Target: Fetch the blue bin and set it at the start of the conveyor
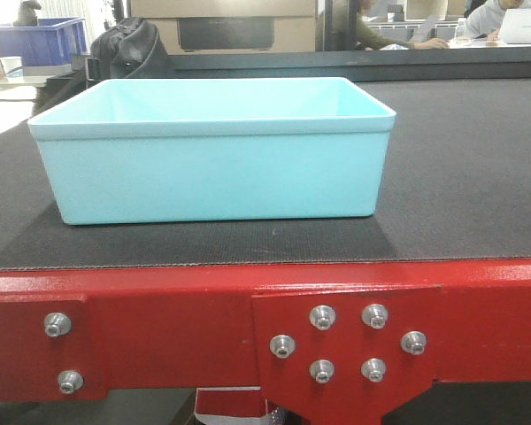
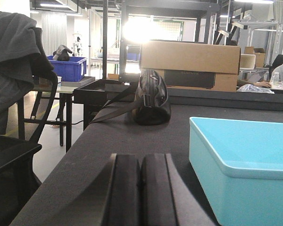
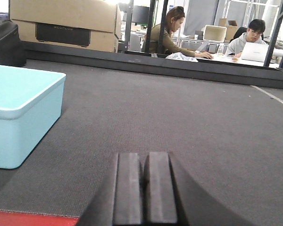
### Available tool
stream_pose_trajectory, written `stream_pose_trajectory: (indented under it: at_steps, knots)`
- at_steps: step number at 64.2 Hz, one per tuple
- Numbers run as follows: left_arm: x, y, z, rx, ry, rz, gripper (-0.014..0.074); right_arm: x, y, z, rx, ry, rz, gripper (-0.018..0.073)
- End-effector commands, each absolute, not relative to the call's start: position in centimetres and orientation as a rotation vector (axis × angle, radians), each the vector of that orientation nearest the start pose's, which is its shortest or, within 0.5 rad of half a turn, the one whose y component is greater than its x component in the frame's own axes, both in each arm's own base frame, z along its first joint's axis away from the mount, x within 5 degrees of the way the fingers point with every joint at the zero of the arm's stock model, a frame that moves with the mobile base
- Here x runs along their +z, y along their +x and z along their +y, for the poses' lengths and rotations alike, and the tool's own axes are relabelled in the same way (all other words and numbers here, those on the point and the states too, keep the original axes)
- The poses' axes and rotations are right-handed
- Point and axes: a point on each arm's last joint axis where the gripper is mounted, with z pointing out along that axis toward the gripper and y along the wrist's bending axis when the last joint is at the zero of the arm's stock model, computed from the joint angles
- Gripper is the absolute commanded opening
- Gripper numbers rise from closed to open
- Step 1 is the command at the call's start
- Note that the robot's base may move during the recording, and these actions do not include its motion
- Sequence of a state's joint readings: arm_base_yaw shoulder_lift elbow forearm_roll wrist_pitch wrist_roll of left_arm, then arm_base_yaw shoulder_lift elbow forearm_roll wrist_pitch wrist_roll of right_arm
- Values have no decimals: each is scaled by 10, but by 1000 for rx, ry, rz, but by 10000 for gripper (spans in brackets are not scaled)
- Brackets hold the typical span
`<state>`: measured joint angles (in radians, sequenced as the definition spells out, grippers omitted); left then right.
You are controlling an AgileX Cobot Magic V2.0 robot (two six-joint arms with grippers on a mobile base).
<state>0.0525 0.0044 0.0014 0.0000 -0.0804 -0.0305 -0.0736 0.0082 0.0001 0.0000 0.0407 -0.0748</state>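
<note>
In the front view, the blue bin (image 1: 217,150) sits upright on the conveyor start (image 1: 460,177), left of centre in the frame, its near wall just behind the red frame (image 1: 159,310) with its silver bolts (image 1: 347,342). The bin is open-topped and I see nothing inside it. A dark blue crate (image 1: 40,40) stands at upper left, off the belt.

From my left wrist view, my left gripper (image 2: 140,190) occupies the bottom centre — pads pressed together, holding nothing, apart from the bin at lower right. A black bag (image 2: 151,99) rests on the belt behind, before a cardboard box (image 2: 191,63).

From my right wrist view, the bin lies at the left edge; my right gripper (image 3: 144,193) is at bottom centre — fingers closed together, empty, clear of the bin. Two seated people (image 3: 172,30) appear along the top.
</note>
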Motion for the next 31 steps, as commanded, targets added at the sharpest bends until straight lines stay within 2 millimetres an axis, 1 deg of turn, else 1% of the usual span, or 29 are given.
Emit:
stream_pose_trajectory:
  at_steps: [1,31]
  knots:
    - [222,55,3,28,-54,1382,-111,211,56,-4,-125,-1,1506,-167]
    - [222,55,3,28,-54,1382,-111,211,56,-4,-125,-1,1506,-167]
